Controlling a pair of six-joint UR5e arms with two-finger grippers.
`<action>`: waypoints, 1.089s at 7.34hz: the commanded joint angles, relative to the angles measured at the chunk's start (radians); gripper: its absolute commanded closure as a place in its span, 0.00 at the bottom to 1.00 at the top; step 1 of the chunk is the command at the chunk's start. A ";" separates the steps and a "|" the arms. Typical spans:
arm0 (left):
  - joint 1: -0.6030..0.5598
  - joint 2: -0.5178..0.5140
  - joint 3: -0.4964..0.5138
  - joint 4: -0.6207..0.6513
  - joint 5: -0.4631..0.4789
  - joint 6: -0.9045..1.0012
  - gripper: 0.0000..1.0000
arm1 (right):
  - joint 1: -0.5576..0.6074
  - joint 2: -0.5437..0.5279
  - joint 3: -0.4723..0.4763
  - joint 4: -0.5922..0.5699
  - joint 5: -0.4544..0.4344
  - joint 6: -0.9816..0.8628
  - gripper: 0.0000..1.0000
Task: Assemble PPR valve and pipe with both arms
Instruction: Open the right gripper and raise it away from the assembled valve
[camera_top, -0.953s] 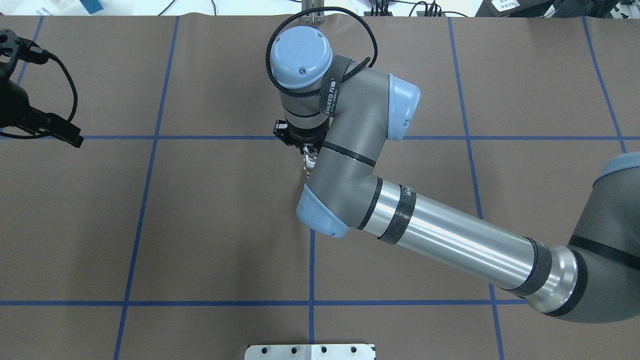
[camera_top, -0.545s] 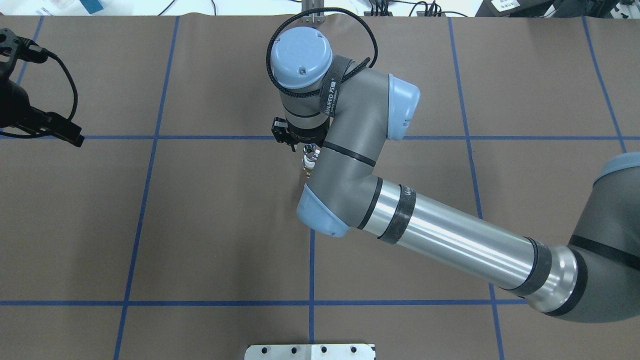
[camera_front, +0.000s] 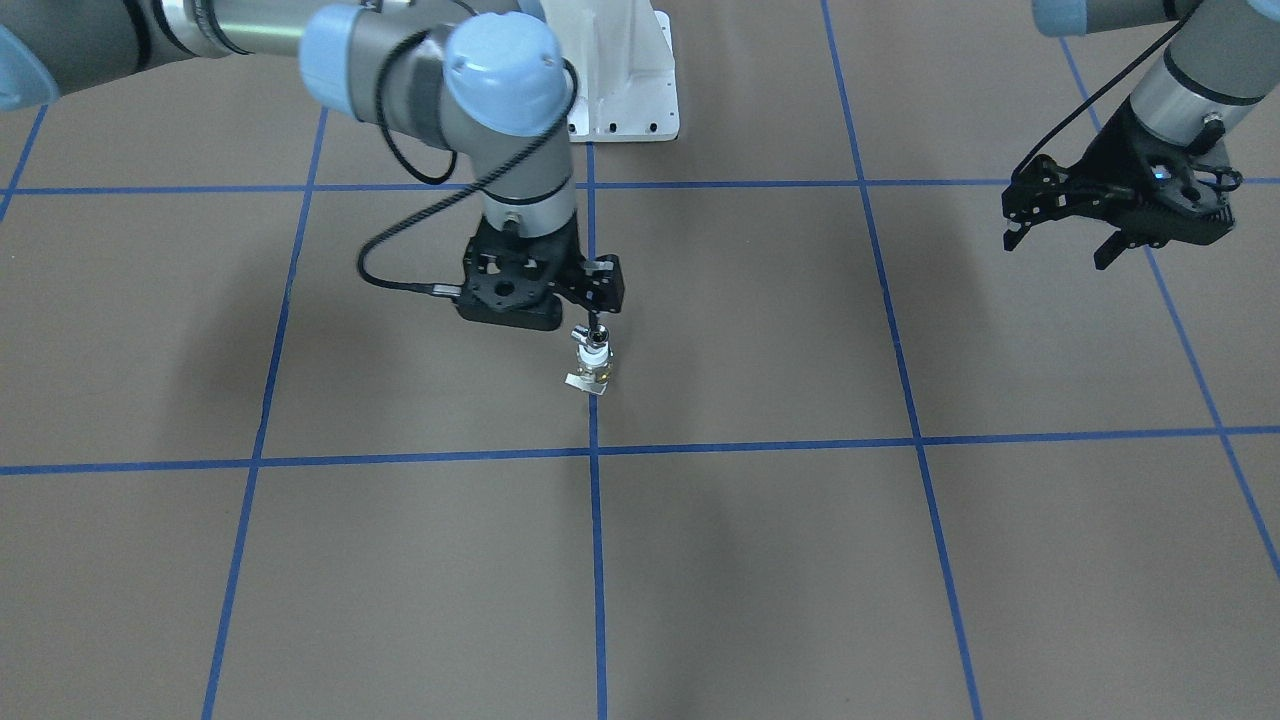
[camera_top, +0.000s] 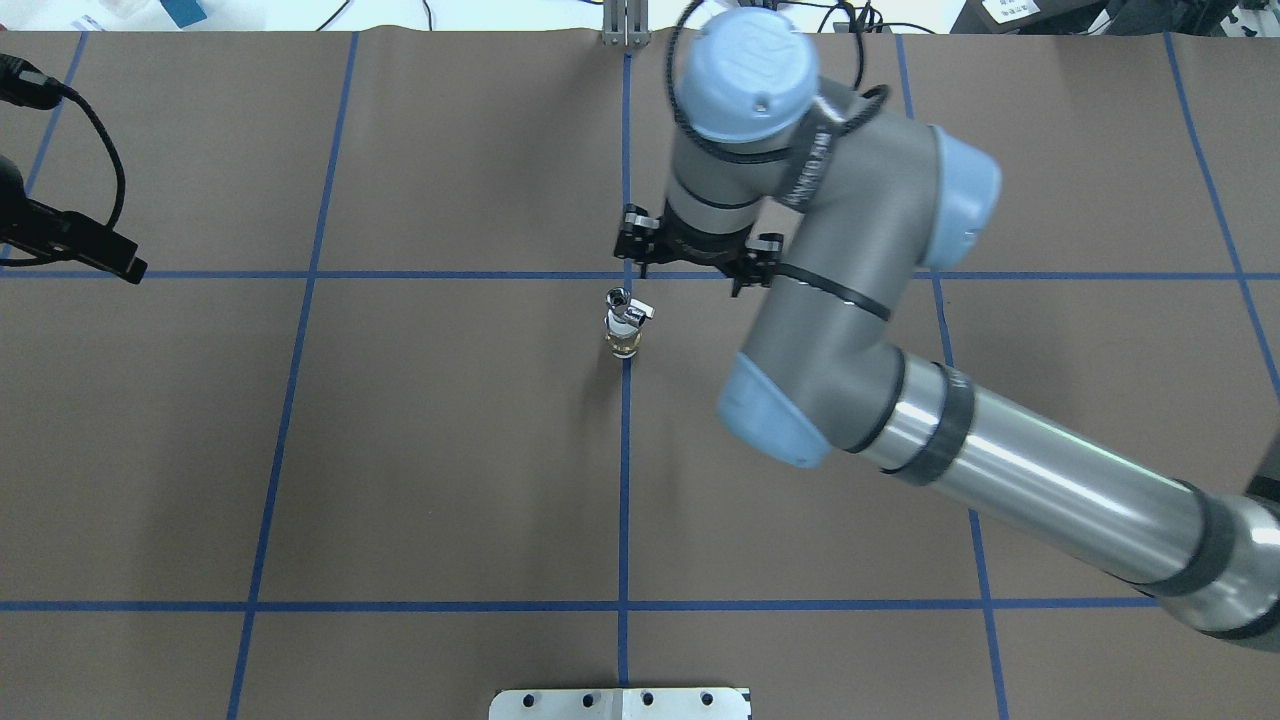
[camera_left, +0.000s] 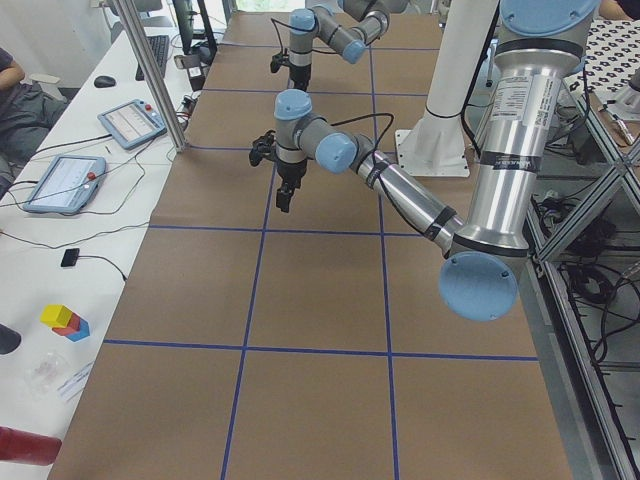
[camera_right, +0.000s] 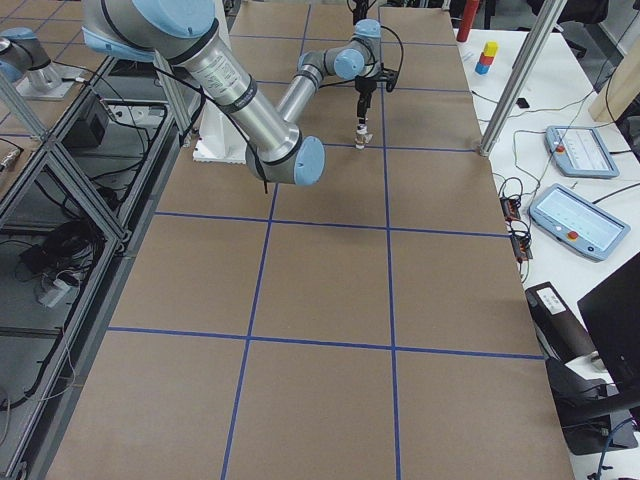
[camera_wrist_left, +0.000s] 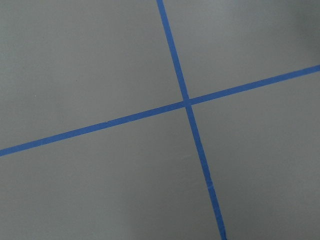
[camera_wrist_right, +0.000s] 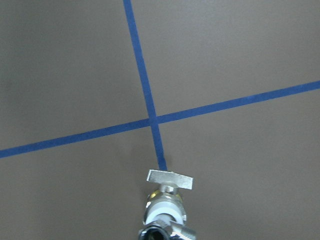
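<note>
Hovering just beside the PPR valve (camera_top: 622, 335), my right gripper (camera_top: 692, 272) is spread and empty. The valve is standing upright on the table (camera_top: 400, 450), the pipe (camera_top: 619, 299) sitting on top, seemingly joined. I am holding my left gripper (camera_front: 1058, 250) spread and well apart, so as not to knock it.

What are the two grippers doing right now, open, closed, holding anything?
Left gripper: jaws open, holding nothing.
Right gripper: jaws open, holding nothing; the PPR valve stands upright on the table, not clamped.
</note>
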 joint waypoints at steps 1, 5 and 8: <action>-0.076 0.081 -0.019 -0.001 -0.005 0.165 0.01 | 0.076 -0.264 0.231 0.003 0.020 -0.155 0.00; -0.247 0.220 -0.002 0.014 -0.020 0.422 0.01 | 0.342 -0.682 0.281 0.210 0.176 -0.537 0.00; -0.303 0.228 -0.018 0.153 -0.033 0.498 0.01 | 0.632 -0.855 0.160 0.277 0.311 -0.983 0.00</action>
